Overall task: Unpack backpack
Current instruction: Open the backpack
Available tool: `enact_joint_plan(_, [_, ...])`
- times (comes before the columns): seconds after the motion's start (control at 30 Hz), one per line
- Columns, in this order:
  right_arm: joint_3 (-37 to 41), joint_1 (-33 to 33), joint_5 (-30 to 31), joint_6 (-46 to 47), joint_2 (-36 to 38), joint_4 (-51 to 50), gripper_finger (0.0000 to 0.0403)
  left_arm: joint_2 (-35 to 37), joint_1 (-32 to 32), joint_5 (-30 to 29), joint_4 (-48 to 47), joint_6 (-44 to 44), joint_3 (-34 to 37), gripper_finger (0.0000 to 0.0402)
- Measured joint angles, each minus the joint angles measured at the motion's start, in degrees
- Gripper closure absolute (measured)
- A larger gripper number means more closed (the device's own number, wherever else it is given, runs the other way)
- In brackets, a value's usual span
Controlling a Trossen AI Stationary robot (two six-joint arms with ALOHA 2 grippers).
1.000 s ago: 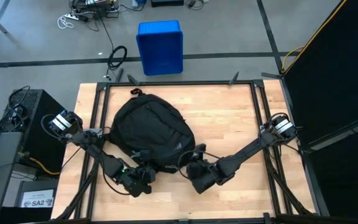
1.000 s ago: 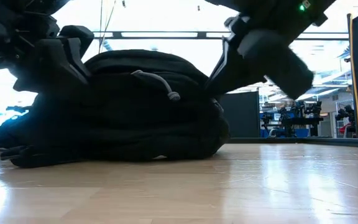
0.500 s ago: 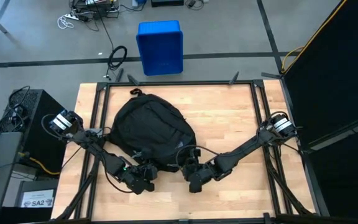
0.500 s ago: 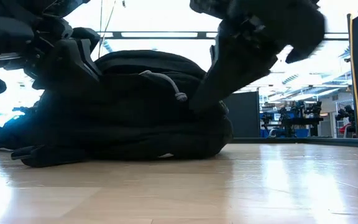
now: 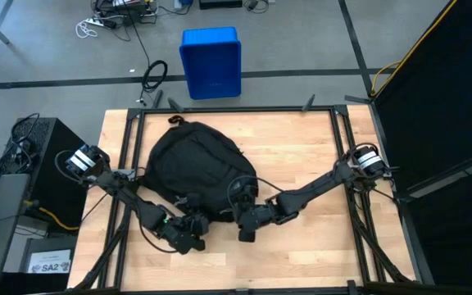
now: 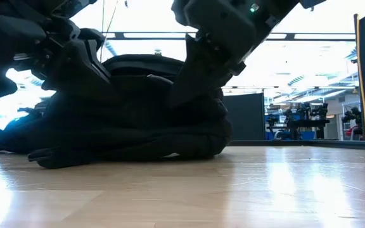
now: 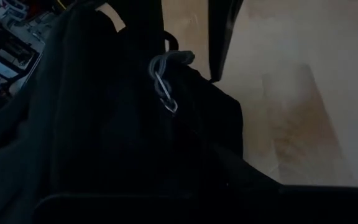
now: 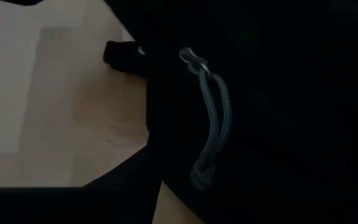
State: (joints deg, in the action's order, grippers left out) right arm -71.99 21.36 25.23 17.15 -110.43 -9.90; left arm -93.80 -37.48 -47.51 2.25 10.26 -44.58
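Near the desk's [image 5: 318,164] front edge the left gripper [image 5: 188,232] sat clenched at the backpack's [image 5: 197,168] front rim, though no view showed whether it pinched fabric; just beside it the right gripper [image 5: 247,223] pressed against the pack's front right side, and I cannot tell how its jaws stood; the right wrist view alone showed a grey looped zipper cord [image 8: 210,118] lying on the black cloth, and the left wrist view a second cord with a metal clip [image 7: 165,87]; the backpack lay flat on the desk's left half, black and rounded, its top toward the far edge; since a second earlier the right gripper had moved left onto the pack; beyond the far edge stood a blue bin [image 5: 211,61].
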Motion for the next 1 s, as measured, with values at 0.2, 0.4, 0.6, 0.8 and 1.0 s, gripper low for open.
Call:
enact_joint_plan(0.2, [0.00, -0.08, 0.26, -4.29, -0.03, -0.47, 0.0313, 0.01, -0.01, 0.07, -0.03, -0.70, 0.00, 0.0402])
enact_joint_plan(0.4, [0.00, 0.79, 0.40, -6.53, -0.04, -1.62, 0.0390, 0.00, -0.01, 0.15, -0.26, -0.70, 0.00, 0.0402])
enact_joint_plan(0.6, [-0.03, 0.88, 2.83, -2.20, 1.07, -12.30, 0.0398, 0.01, -0.17, 3.76, -0.74, -0.68, 0.00, 0.0402])
enact_joint_plan(0.8, [-0.02, 1.40, 6.06, 4.91, 3.71, -25.53, 0.0400, 0.04, -1.74, 4.78, -1.65, -0.89, 0.00, 0.0402])
enact_joint_plan(1.0, [0.02, 2.24, 7.80, 7.27, 6.26, -28.20, 0.0401, 0.04, -2.51, 4.32, -1.63, -0.98, 0.00, 0.0402])
